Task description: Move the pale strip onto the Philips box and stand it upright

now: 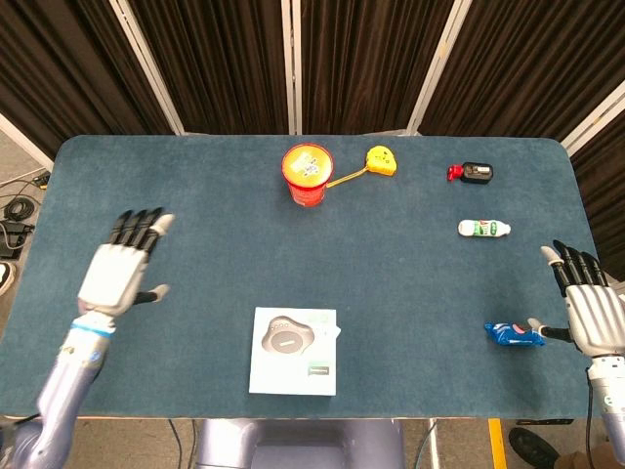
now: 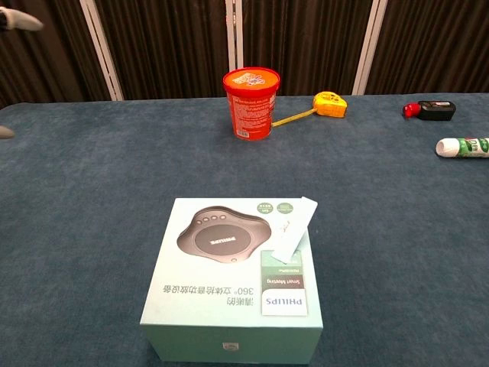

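The pale strip [image 2: 292, 230] is on the Philips box [image 2: 229, 306], low in the centre of the frame, near the box's right edge. In the chest view it seems to lean tilted rather than plumb, though whether it truly stands I cannot tell.

The left hand [image 1: 122, 266], at the left of the head view, has its fingers spread wide and holds nothing; the right hand [image 1: 584, 311], at the lower right edge, is likewise spread and empty, just beside a blue packet [image 1: 513, 335].

The task looks at or near its end. If the strip needs straightening, the left hand has bare cloth between itself and the box; the box sits close to the table's near edge [image 1: 146, 415], so a nudge should push away from it.
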You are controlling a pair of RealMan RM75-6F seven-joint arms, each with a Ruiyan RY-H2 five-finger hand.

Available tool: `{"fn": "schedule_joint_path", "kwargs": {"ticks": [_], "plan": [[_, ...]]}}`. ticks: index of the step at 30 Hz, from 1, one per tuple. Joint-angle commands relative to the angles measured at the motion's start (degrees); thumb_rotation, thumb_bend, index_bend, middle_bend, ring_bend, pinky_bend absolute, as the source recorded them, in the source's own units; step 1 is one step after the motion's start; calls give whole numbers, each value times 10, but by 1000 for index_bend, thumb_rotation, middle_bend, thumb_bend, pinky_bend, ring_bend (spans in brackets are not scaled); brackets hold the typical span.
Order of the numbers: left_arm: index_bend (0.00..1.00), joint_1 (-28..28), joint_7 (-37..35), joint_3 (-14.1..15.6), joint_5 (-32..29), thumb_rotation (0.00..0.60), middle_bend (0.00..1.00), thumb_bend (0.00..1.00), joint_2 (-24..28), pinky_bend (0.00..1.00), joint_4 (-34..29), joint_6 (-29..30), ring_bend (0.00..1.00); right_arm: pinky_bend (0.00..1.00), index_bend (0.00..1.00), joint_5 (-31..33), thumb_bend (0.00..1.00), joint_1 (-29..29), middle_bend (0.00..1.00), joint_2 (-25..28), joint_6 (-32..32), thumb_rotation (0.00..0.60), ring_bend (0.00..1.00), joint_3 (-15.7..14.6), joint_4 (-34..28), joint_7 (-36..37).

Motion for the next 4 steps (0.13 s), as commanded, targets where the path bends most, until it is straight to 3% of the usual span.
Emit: {"fn": "schedule_joint_path", "kwargs": {"ticks": [1, 4], "plan": [[0, 35, -11, 24, 22, 600, 0, 0, 28, 0, -9, 20, 0, 0, 0, -1, 0, -1, 0, -1, 2, 600, 0, 0, -2, -3], [0, 55, -24, 39, 37, 600, 0, 0, 50, 0, -16, 16, 0, 0, 0, -2, 0, -1, 0, -3, 4, 600, 0, -1, -5, -11]]}}
